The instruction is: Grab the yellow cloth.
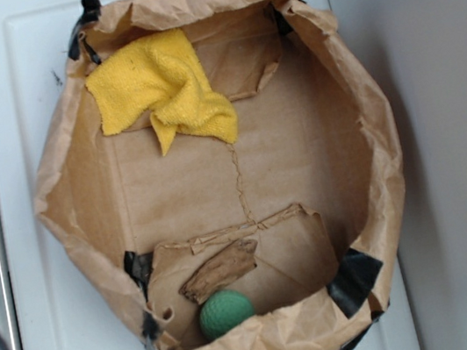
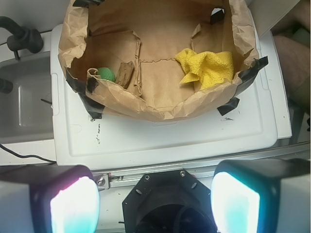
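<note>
A: Where is the cloth (image 1: 163, 89) lying?
B: Bunched against the bag's (image 2: 73, 29) far-left wall in the exterior view. We're hovering outside with fingers (image 2: 73, 206) spread, ready to descend.

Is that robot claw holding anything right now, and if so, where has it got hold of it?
Nothing is held. The gripper is open and empty, outside the paper bin; the yellow cloth lies untouched inside it.
</note>
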Motion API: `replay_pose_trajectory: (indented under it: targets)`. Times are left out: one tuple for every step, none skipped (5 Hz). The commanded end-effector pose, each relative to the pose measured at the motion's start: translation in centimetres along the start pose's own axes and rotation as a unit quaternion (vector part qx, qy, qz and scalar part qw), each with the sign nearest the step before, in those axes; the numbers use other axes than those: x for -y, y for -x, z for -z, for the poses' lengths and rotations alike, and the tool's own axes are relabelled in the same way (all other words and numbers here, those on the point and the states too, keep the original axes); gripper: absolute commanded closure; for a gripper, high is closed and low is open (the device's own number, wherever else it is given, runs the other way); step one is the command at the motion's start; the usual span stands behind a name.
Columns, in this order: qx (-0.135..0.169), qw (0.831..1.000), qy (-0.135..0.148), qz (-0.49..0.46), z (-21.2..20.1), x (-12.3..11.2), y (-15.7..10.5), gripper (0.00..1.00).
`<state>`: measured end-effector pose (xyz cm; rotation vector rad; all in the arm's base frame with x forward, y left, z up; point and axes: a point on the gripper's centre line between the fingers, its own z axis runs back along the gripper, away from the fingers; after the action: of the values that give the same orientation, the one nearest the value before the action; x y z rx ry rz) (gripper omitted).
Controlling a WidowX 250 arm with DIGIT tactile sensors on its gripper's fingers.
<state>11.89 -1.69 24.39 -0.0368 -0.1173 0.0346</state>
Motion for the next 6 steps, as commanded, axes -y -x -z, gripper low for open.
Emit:
replay_pose_trajectory:
  targets:
    - [0.000, 1.000, 0.000, 0.000, 0.0, 0.0, 0.0, 0.00]
    - [0.026, 0.999, -0.014, -0.013, 0.1, -0.9, -3.8, 0.00]
    - [0.050, 0.993, 0.000, -0.103, 0.3, -4.5, -8.6, 0.00]
    - [0.042, 0.988, 0.001, -0.152, 1.2, -7.1, -12.8, 0.00]
    - [0.042, 0.988, 0.001, -0.152, 1.2, -7.1, -12.8, 0.00]
    - [0.042, 0.988, 0.001, -0.152, 1.2, -7.1, -12.8, 0.00]
